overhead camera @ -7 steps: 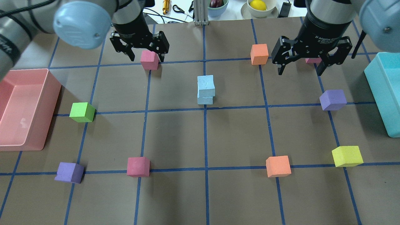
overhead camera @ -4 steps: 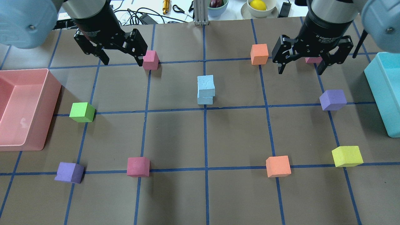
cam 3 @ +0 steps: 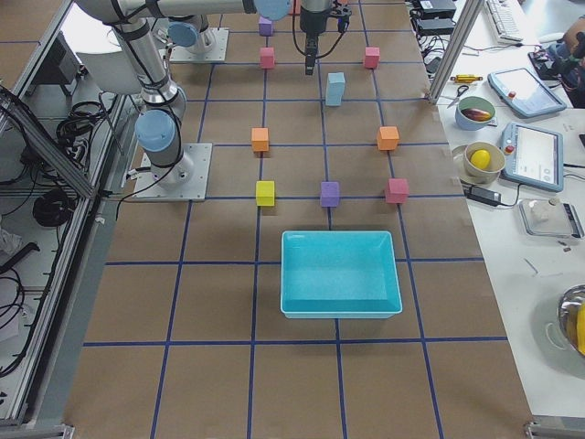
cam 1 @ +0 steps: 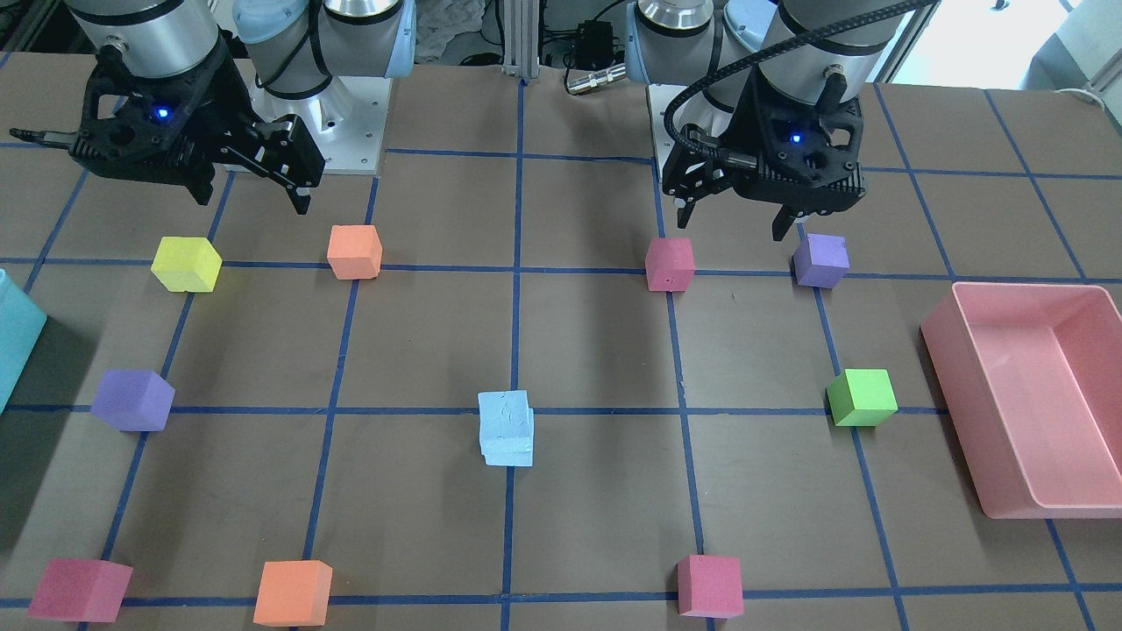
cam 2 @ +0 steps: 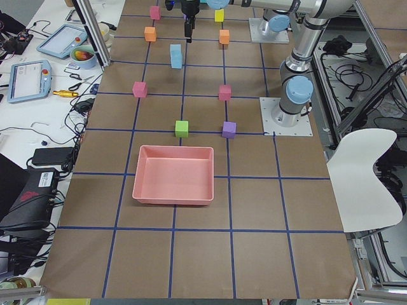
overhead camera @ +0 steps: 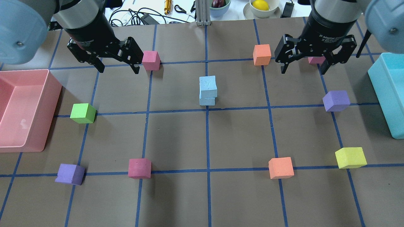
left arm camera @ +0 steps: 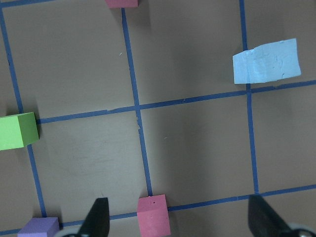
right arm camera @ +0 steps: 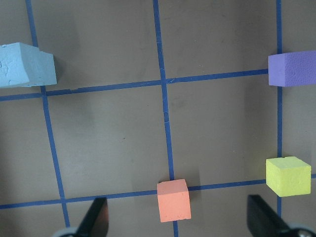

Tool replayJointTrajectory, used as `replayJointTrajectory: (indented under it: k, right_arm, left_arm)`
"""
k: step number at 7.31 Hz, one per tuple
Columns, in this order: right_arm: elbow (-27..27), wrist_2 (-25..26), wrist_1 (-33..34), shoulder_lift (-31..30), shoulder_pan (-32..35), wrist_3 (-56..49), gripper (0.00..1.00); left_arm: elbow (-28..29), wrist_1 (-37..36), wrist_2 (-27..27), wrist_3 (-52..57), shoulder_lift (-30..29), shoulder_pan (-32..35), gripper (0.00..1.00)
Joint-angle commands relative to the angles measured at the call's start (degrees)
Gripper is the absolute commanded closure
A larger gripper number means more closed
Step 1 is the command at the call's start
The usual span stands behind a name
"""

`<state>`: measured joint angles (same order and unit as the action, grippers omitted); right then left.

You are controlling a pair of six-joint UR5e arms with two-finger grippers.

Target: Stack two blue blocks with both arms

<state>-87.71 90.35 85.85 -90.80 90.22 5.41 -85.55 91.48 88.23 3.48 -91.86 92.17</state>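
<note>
The two pale blue blocks stand stacked near the table's middle, the upper one slightly offset on the lower one. The stack also shows in the front view, the left wrist view and the right wrist view. My left gripper is open and empty, hovering well to the stack's left beside a pink cube. My right gripper is open and empty, hovering to the stack's right. Neither touches the stack.
A pink bin sits at the left edge and a turquoise bin at the right. Cubes lie around the grid: orange, purple, green, yellow, orange, pink, purple.
My left gripper has moved left, away from the stack and past the pink cube. The right gripper has barely moved. The blue stack is unchanged.
</note>
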Motion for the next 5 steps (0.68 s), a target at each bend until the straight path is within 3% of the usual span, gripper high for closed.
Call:
replayJointTrajectory:
  k: [1, 5]
  right_arm:
    - [0.0, 0.0, 0.1, 0.0, -0.2, 0.3, 0.0]
    - [0.0, 0.0, 0.0, 0.0, -0.2, 0.0, 0.0]
  left_arm:
    - [-0.7, 0.1, 0.0, 0.3, 0.7, -4.3, 0.0]
    - [-0.4, 0.1, 0.6, 0.2, 1.4, -3.9, 0.0]
